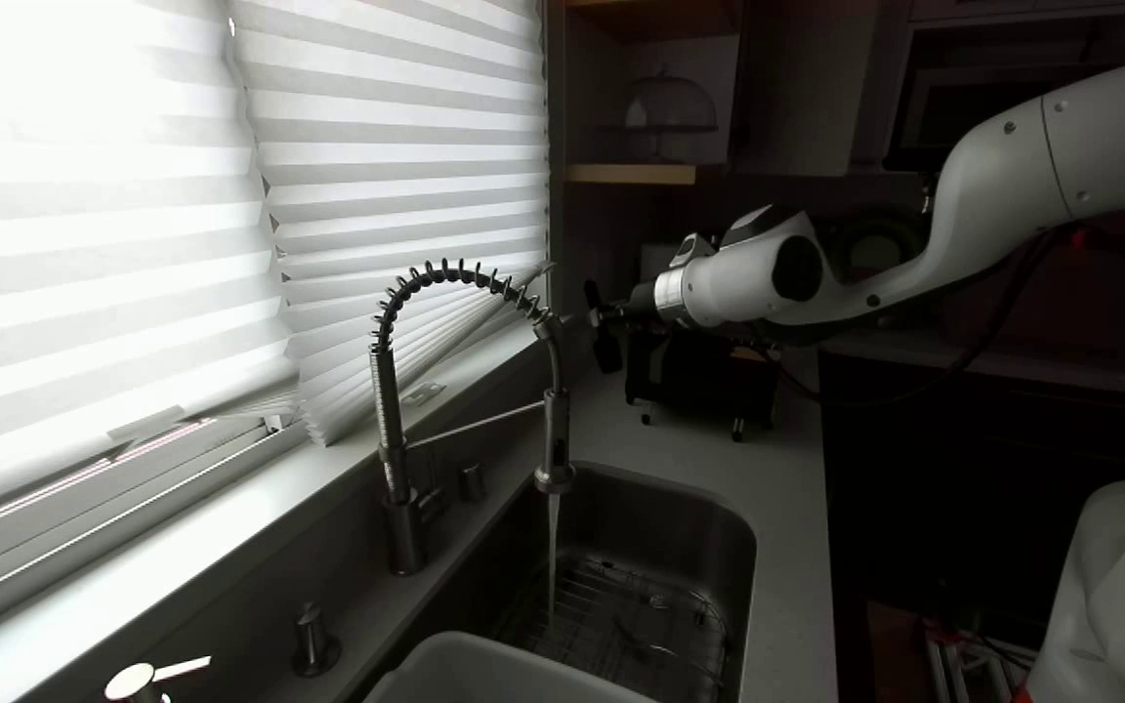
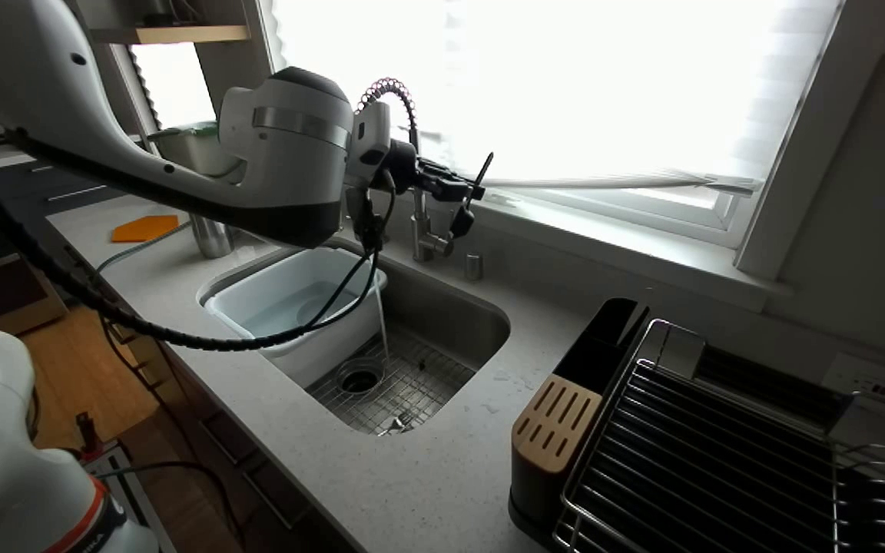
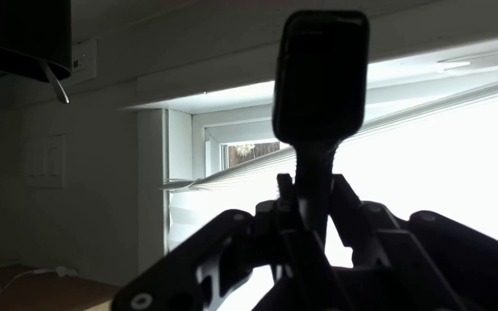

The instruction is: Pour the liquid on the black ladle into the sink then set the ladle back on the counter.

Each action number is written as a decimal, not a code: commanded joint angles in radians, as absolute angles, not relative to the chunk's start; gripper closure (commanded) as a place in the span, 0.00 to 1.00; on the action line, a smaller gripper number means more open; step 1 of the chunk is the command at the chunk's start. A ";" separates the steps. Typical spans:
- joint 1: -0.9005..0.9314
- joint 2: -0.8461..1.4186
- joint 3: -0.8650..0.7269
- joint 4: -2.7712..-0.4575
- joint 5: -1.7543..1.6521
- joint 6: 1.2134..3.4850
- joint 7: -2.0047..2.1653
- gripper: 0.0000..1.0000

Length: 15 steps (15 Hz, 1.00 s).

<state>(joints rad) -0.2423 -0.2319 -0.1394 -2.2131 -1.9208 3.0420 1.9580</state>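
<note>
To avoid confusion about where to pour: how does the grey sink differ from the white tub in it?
The sink is grey metal; the tub is white and looks plastic. The sink is the larger, set into the counter; the tub sits inside it. The sink's floor shows a wire grid and drain; the tub appears to hold standing water. Both are open-topped.

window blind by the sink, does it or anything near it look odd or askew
Yes. In an exterior view, the blind behind the faucet hangs askew: its bottom edge slants up off the sill. The faucet also runs, its stream landing in the sink beside the tub, which may be intentional.
</note>
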 commanded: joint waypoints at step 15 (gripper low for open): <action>-0.266 -0.005 -0.238 -2.525 -0.938 3.189 1.447 0.94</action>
